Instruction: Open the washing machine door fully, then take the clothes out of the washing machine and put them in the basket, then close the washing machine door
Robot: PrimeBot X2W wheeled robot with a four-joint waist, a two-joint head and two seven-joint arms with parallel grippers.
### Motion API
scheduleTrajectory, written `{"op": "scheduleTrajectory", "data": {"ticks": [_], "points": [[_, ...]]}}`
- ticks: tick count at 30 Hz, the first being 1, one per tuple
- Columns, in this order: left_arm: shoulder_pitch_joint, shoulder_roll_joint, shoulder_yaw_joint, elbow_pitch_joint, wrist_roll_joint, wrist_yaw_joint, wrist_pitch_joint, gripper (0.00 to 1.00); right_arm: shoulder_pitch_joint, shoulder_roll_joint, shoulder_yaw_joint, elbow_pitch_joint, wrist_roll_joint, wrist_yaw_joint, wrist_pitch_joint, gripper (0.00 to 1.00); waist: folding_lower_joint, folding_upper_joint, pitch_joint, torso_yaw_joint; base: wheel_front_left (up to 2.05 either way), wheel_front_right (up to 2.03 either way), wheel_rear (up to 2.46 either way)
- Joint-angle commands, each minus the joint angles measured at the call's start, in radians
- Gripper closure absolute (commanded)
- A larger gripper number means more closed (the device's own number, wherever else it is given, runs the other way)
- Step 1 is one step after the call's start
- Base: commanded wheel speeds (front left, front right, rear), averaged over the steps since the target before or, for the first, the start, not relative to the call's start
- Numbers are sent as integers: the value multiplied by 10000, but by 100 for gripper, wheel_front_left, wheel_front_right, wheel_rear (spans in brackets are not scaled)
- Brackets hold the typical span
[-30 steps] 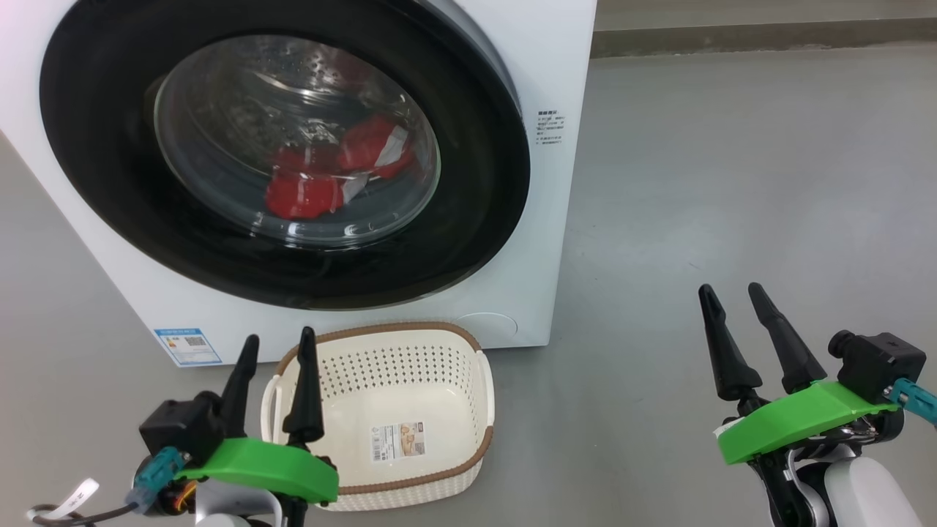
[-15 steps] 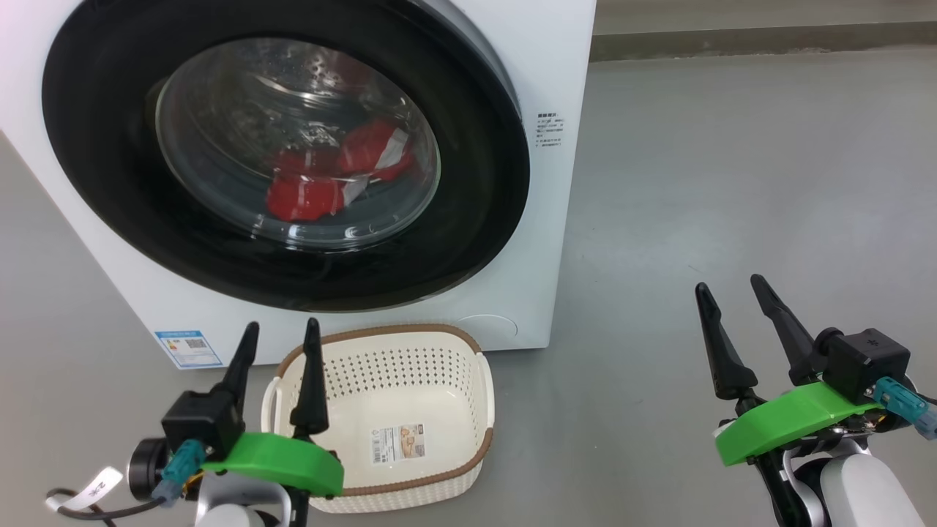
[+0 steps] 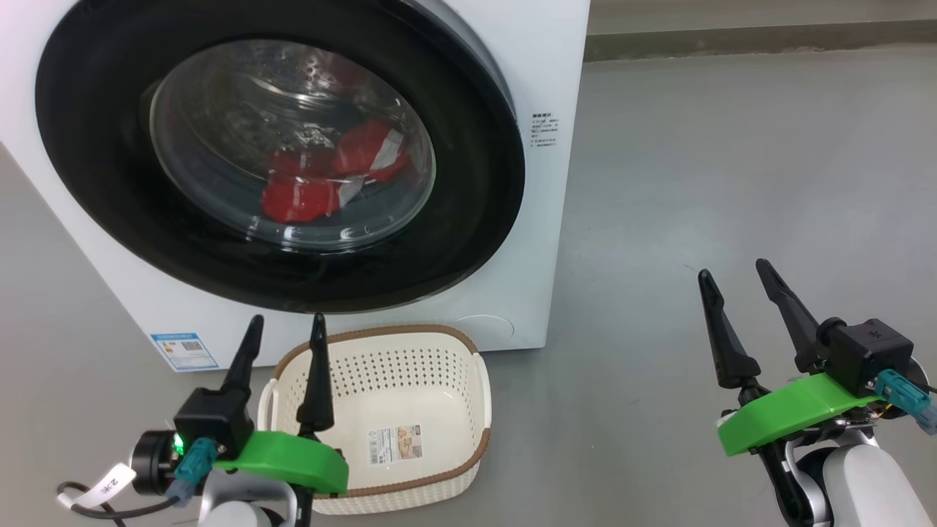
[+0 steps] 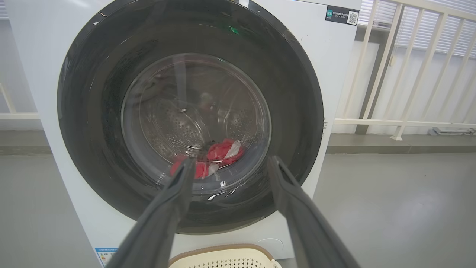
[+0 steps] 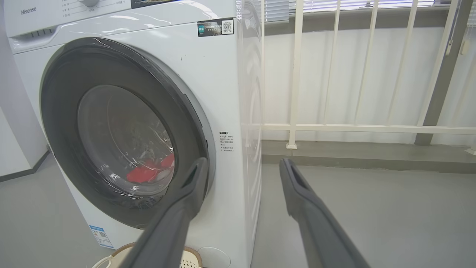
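The white washing machine [image 3: 545, 58] [image 5: 219, 85] fills the upper left of the head view, its round black door [image 3: 468, 190] [image 4: 96, 123] [image 5: 59, 96] shut. Behind the glass the red clothes [image 3: 322, 176] [image 4: 223, 150] [image 5: 147, 172] lie low in the drum. The cream basket [image 3: 410, 380] [image 4: 227, 257] stands empty on the floor just before the machine. My left gripper [image 3: 287, 329] hangs open over the basket's left end, apart from the door, which its wrist view faces between two spread fingers [image 4: 167, 208]. My right gripper [image 3: 734, 271] [image 5: 241, 163] is open over bare floor, right of the machine.
Grey floor [image 3: 732, 161] stretches to the right of the machine. A white railing [image 5: 357, 128] and a low kerb [image 3: 761, 33] run behind it. A blue label sticker [image 3: 184, 351] sits on the machine's lower left front.
Both arms have risen and turned slightly at the wrist, their grippers staying open. The picture has shifted a little; the door, the clothes and the basket are as before.
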State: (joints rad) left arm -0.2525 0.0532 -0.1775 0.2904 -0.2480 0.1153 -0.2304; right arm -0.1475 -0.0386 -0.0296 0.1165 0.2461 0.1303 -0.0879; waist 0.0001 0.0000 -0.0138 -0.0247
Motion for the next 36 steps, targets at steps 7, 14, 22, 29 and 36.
{"op": "scheduleTrajectory", "data": {"ticks": [7, 14, 22, 29, 36], "points": [[-458, 230, 277, -213, -140, 65, -22, 0, -394, -116, 143, -342, 36, 4, 18, 0, 0, 0, 43, 15, 0, 0, 0], [-459, 222, 261, -262, -333, 29, 44, 0, -395, -116, 95, -366, 155, 4, -33, 0, 0, 0, 79, 30, 0, 0, 0], [-495, 200, 181, -445, -429, 69, 66, 0, -438, -116, 80, -419, 157, 4, -86, 0, 0, 0, 226, 31, 0, 0, 0], [-615, 144, 0, -757, -573, 75, 80, 0, -678, -116, -123, -474, 425, 4, -304, 0, 0, 0, 508, 96, 0, 0, 0], [-722, 102, -203, -1105, -728, 54, 127, 0, -1096, -116, -188, -353, 618, 4, -413, 100, 0, 0, 838, 205, 0, 0, 0]]}}
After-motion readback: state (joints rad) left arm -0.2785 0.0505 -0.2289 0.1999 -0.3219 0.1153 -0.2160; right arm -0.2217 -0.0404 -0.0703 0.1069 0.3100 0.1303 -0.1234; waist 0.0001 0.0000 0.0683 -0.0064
